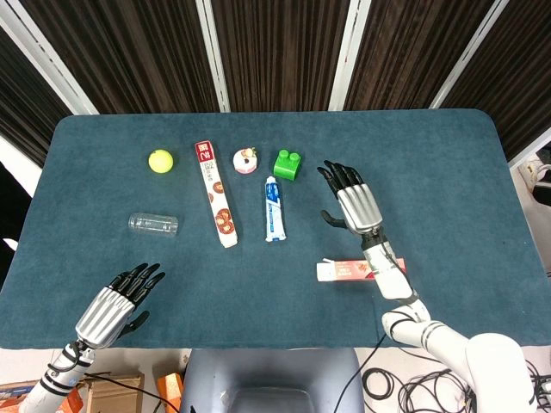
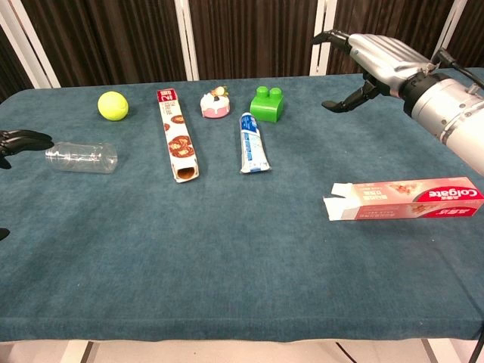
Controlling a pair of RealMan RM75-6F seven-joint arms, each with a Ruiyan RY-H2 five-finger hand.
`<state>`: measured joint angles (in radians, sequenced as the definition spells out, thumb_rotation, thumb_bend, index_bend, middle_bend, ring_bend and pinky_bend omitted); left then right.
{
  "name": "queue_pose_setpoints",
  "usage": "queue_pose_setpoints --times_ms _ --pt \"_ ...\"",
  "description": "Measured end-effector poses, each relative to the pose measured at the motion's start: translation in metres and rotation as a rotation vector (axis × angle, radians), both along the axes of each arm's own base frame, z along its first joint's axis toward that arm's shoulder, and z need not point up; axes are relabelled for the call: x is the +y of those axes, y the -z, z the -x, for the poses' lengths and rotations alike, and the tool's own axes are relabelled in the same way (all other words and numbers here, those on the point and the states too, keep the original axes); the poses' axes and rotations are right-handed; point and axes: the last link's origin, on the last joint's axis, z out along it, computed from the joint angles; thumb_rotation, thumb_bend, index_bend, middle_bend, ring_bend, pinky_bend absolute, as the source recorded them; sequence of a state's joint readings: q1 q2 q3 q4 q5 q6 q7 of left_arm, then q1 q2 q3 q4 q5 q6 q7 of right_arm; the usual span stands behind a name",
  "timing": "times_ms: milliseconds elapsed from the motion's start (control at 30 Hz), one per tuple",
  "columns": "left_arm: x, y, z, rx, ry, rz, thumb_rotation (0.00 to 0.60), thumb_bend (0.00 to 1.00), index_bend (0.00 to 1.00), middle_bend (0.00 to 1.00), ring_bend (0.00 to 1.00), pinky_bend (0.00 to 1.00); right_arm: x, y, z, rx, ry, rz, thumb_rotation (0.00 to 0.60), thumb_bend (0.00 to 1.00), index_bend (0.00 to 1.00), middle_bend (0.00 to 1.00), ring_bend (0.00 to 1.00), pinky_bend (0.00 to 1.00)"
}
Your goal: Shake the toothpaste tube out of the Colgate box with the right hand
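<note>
Overhead, right hand [image 2: 378,57] beyond Colgate box [image 2: 404,200].

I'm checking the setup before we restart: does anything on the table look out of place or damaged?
Only the Colgate box stands out: it lies flat right of the table's centre with its left end flaps open. The toothpaste tube lies apart from it, mid-table. The right robot hand hovers open above the table; nothing looks spilled or broken.
</note>
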<state>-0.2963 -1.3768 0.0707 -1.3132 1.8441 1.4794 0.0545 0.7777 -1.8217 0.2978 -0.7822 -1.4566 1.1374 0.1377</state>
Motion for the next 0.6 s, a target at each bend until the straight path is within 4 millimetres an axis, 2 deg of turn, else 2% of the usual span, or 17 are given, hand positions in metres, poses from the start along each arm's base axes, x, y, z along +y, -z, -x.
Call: queue_pose_setpoints --times_ms 400,600 --pt "0.001 0.000 0.001 0.019 -0.018 0.019 0.600 0.29 0.12 0.08 0.10 0.30 0.003 -0.006 0.010 -0.005 0.001 0.000 0.600 0.18 0.14 0.08 0.08 0.16" --pt "0.006 -0.007 0.008 0.034 -0.066 0.040 0.600 0.29 0.12 0.09 0.10 0.31 0.016 -0.008 0.014 -0.037 -0.001 -0.028 0.600 0.18 0.12 0.09 0.08 0.16"
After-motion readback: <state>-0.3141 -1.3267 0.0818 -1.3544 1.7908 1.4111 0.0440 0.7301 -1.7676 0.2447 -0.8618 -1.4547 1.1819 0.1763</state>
